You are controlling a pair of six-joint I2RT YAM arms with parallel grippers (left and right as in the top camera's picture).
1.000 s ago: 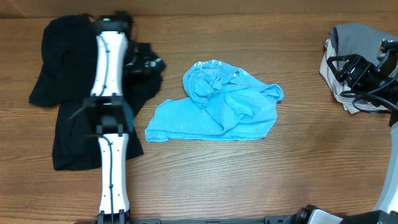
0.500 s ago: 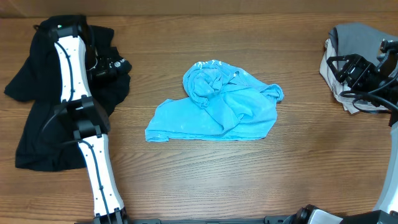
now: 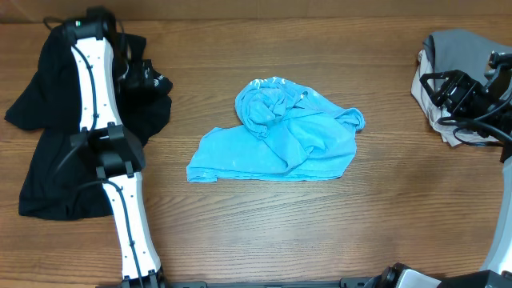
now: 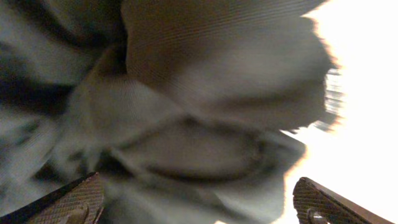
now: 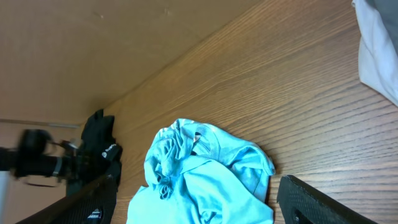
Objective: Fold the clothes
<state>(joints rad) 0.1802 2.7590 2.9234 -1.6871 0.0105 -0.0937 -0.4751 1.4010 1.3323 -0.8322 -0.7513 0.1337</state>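
Observation:
The light blue T-shirt (image 3: pixel 276 136) lies crumpled in a heap at the middle of the table, with no gripper touching it. It also shows in the right wrist view (image 5: pixel 199 177), bunched at its bottom middle. My left gripper (image 3: pixel 146 78) is far to the shirt's left, over a black shirt. In the left wrist view its fingers (image 4: pixel 199 202) are spread wide, with dark blurred cloth close below them. My right gripper (image 3: pixel 440 86) is at the far right, open and empty (image 5: pixel 199 205), apart from the blue T-shirt.
A black shirt (image 3: pixel 56 136) lies spread at the left under my left arm. Grey and beige garments (image 3: pixel 452 48) are piled at the right edge beside my right gripper; a pale corner of them shows in the right wrist view (image 5: pixel 379 56). Bare wood surrounds the blue T-shirt.
My left arm swung to the left and the black shirt shifted left with it, then the gripper edged slightly back. The blue T-shirt and right arm have not moved.

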